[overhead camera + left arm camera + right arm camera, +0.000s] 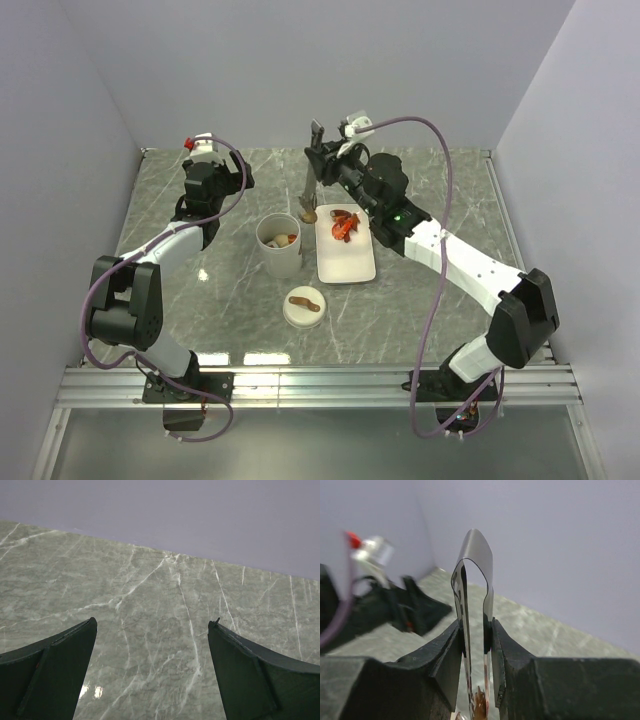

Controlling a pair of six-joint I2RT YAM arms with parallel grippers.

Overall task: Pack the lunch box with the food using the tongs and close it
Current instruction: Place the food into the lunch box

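Note:
My right gripper (322, 160) is shut on the grey metal tongs (307, 190) near their joined end, above the back of the table. In the right wrist view the tongs (472, 580) stand between the gripper's fingers (445, 660), with a brown piece of food (480, 705) pinched at their tips. That piece (309, 214) hangs between the white lunch box (279, 258) and the plate (346, 262). Some food (283, 240) lies inside the lunch box, and red-orange pieces (343, 224) lie on the plate's far end. The cream lid (303, 306) with its brown strap rests in front. My left gripper (152, 625) is open and holds nothing.
The left arm (205, 185) hovers at the back left, left of the lunch box, looking across bare marble table (160, 605) toward the rear wall. The right forearm (440, 250) crosses the table's right side. Walls close the table on three sides.

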